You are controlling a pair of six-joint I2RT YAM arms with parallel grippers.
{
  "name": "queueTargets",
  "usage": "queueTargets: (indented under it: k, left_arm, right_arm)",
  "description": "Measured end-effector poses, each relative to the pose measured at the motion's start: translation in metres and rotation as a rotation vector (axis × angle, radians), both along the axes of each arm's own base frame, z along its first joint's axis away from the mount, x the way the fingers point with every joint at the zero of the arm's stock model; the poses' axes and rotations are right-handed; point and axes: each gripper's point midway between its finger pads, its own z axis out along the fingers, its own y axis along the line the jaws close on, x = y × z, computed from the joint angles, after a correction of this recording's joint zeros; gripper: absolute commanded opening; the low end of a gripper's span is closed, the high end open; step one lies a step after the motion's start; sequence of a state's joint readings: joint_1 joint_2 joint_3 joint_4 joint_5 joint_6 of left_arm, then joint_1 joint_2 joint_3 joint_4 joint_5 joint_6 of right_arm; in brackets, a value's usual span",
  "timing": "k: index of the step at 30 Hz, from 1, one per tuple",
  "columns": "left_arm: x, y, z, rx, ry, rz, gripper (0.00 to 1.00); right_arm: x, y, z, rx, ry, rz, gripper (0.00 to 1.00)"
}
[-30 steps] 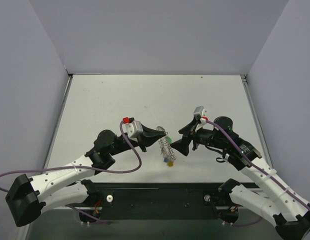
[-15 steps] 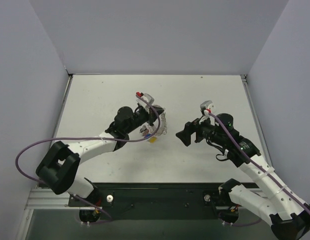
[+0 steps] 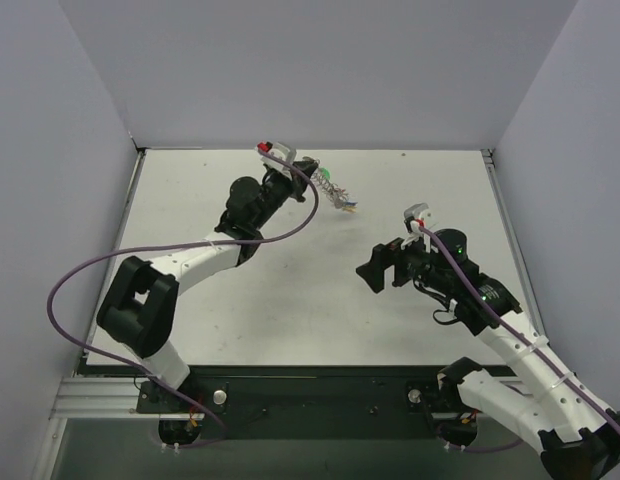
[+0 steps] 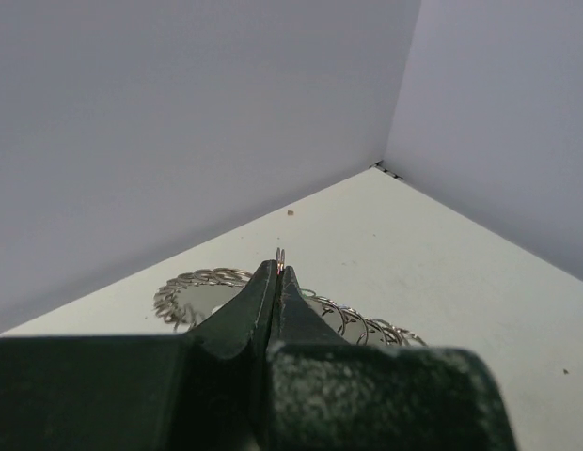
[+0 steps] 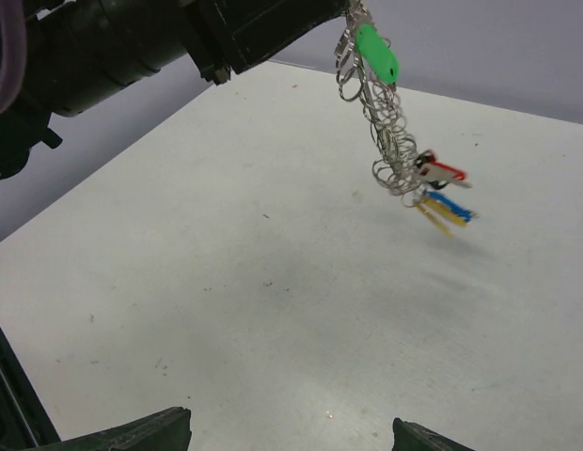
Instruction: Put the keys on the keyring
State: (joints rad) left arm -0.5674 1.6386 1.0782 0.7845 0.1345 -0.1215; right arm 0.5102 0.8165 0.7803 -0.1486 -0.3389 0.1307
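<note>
Firmly pinched together, the left gripper [image 4: 280, 272] clamps the keyring [image 5: 381, 132] in the air. Coloured keys [image 5: 444, 195] dangle from the keyring's low end. Well apart from the keyring, the right gripper [image 3: 370, 274] is spread wide and empty.

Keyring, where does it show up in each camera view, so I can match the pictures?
Top external: the keyring is upper centre, dangling from the left fingers.
Left wrist: low centre, peeking out from behind the shut fingers.
Right wrist: upper right, hanging down from the top edge.
Shared landmark: the left gripper pinching it, visible in all three views.
</note>
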Motion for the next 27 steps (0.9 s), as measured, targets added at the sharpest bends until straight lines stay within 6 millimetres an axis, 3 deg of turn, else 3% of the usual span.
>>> queueTargets:
  k: [3,7,10,13,16,21,24,27]
  left_arm:
    - [0.009,-0.003,-0.024,0.001,0.02,0.008,0.0]
    - [0.013,-0.01,-0.1,0.033,0.156,-0.005,0.0]
    - [0.006,-0.009,-0.161,0.055,0.278,-0.013,0.0]
    - [-0.006,-0.006,-0.185,0.066,0.328,-0.018,0.0]
    - [-0.012,-0.009,-0.189,0.068,0.333,-0.025,0.0]
    - [-0.012,-0.012,-0.176,0.06,0.29,-0.026,0.0]
    - [-0.003,-0.014,-0.163,0.063,0.256,-0.014,0.0]
    - [0.013,-0.019,-0.136,0.062,0.2,0.004,0.0]
  right_arm:
    - [0.001,0.001,-0.005,-0.009,0.017,0.0,0.86]
    - [0.003,0.002,-0.012,-0.02,0.037,0.0,0.86]
    - [0.005,0.001,-0.014,-0.025,0.046,-0.005,0.86]
    - [0.005,0.001,-0.015,-0.025,0.046,-0.006,0.86]
    - [0.005,0.001,-0.016,-0.027,0.051,-0.005,0.86]
    - [0.007,0.001,-0.021,-0.033,0.068,-0.005,0.86]
    - [0.007,0.001,-0.021,-0.033,0.068,-0.005,0.86]
    - [0.007,0.001,-0.021,-0.033,0.068,-0.005,0.86]
